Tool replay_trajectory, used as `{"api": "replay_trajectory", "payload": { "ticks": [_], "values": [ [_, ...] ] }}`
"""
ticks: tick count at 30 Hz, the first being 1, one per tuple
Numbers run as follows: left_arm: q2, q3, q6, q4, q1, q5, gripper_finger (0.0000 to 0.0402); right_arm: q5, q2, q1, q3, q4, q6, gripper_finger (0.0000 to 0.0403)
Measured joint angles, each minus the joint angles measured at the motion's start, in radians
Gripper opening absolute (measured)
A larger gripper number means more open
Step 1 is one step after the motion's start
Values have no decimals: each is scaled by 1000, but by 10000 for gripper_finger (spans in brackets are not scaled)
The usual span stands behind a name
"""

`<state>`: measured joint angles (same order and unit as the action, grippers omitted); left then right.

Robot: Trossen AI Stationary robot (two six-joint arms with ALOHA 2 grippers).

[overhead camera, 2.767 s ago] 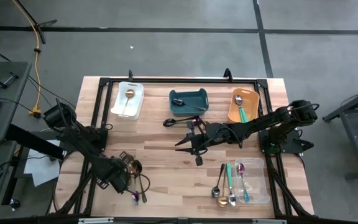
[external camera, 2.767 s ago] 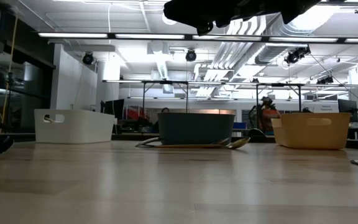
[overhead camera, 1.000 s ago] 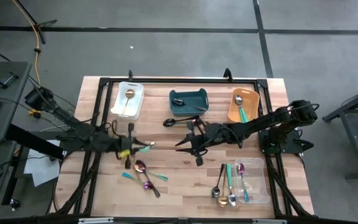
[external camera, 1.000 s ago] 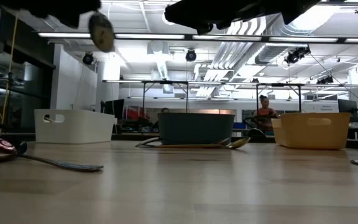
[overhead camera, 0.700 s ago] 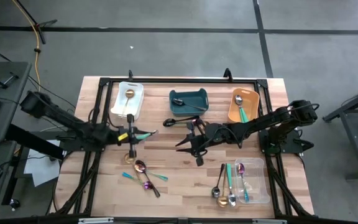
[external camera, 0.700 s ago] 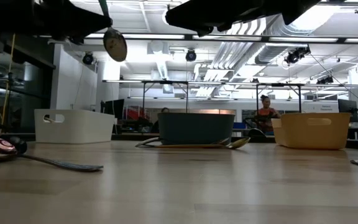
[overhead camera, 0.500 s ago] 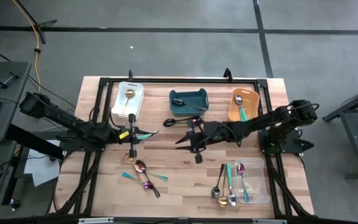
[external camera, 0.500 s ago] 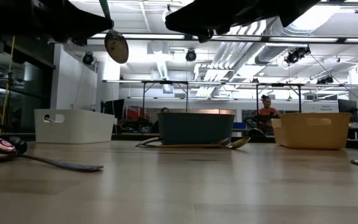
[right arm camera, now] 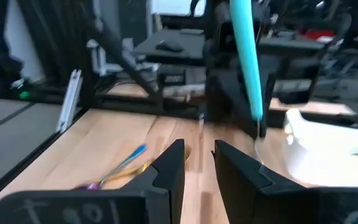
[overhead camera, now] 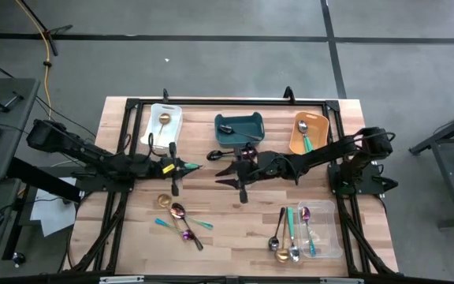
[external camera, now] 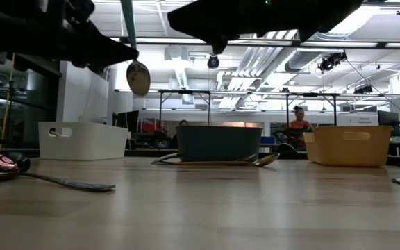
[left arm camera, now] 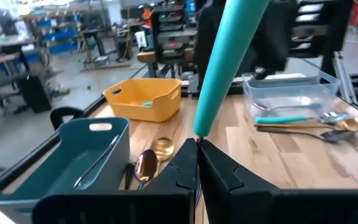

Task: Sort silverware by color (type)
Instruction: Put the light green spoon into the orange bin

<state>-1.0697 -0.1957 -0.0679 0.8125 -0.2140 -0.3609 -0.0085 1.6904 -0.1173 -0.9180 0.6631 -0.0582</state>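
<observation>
My left gripper (overhead camera: 173, 167) is shut on a teal-handled spoon (overhead camera: 187, 166), high over the table's left middle. In the low view the spoon's bowl (external camera: 138, 76) hangs below the gripper and the teal handle (external camera: 128, 19) rises above it. My right gripper (overhead camera: 228, 183) is open and empty over the table's middle, facing the held spoon, which shows in the right wrist view (right arm camera: 247, 56). Iridescent, gold and teal-handled spoons (overhead camera: 181, 222) lie on the near left of the table. A gold spoon (overhead camera: 163, 201) lies beside them. My left gripper pinches the spoon between its two fingers right at the lower end of the teal handle (left arm camera: 198, 132), where the thin neck begins. The fingers come roughly level from the table's left. The spoon is lifted clear and tilted, handle up and slightly toward the left, bowl hanging down.
At the far edge stand a white bin (overhead camera: 161, 126) with a gold spoon, a teal bin (overhead camera: 239, 128) with a dark spoon and an orange bin (overhead camera: 309, 132) with a teal-handled one. Spoons (overhead camera: 221, 155) lie before the teal bin. A clear bin (overhead camera: 312, 230) at the near right holds one spoon; several lie beside it.
My left gripper has carried the teal-handled spoon toward the table's far edge and a little to the right, clear of the table; its bowl now hangs higher and farther right. My right gripper has moved a little toward the left gripper and stays open.
</observation>
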Motion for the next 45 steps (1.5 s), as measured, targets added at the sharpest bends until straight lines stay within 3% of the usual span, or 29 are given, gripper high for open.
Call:
{"api": "replay_trajectory", "payload": {
  "ticks": [7,15,19,31,37,45],
  "values": [
    [-97,-49,83,1,61,91,0,112,0,1,0,66,15,106],
    [-240,-137,118,1,84,117,0,165,0,-1,0,63,-31,212],
    [-282,-178,132,1,84,148,0,192,0,0,0,82,-36,246],
    [-387,-257,171,1,84,149,0,138,0,-1,0,81,-10,252],
    [-391,-259,171,1,84,143,0,137,0,-1,0,75,8,211],
    [-391,-259,173,-2,83,150,0,142,0,1,1,49,-1,41]
  ]
}}
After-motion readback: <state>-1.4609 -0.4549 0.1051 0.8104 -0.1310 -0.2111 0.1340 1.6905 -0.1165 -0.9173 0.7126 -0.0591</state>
